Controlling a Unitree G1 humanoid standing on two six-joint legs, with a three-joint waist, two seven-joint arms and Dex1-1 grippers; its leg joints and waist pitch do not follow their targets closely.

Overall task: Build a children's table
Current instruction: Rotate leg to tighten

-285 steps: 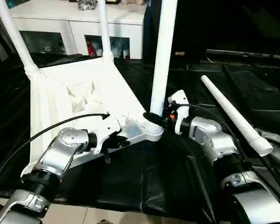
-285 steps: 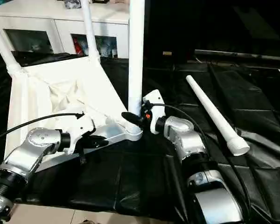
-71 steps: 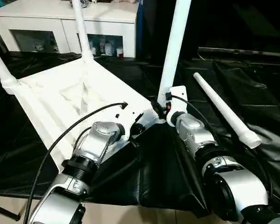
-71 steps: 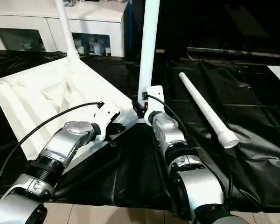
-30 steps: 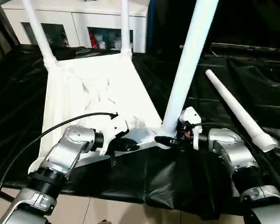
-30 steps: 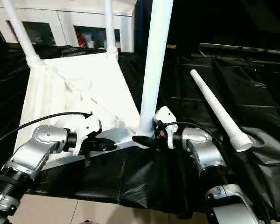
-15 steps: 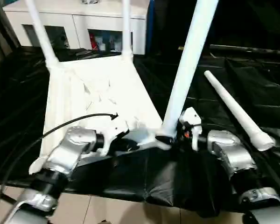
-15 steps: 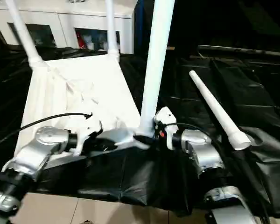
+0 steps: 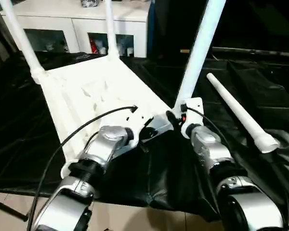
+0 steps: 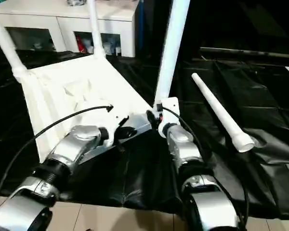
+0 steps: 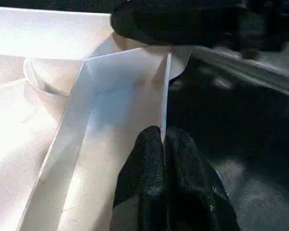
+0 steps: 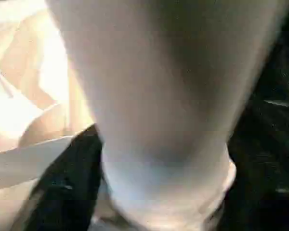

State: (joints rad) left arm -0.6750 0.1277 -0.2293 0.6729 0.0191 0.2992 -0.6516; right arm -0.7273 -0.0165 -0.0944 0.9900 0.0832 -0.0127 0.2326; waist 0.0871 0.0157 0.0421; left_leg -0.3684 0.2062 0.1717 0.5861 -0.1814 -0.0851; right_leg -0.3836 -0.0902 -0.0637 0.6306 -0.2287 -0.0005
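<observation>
Since half a second ago your near leg (image 9: 198, 50) leans slightly more; three legs stand socketed in the upturned tabletop (image 9: 94, 94), left hand (image 11: 164, 159) clamps its rim, right hand (image 9: 172, 117) grips that leg's base, fourth leg (image 9: 238, 113) lies loose on the desk (image 9: 274, 103).

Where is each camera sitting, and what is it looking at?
Left eye and right eye: on the head, looking down over both silver forearms at the upturned tabletop.
Left wrist: along the left end effector, pinching the tabletop's rim.
Right wrist: up close on the near leg.
Shared: head and right wrist views show that leg.
</observation>
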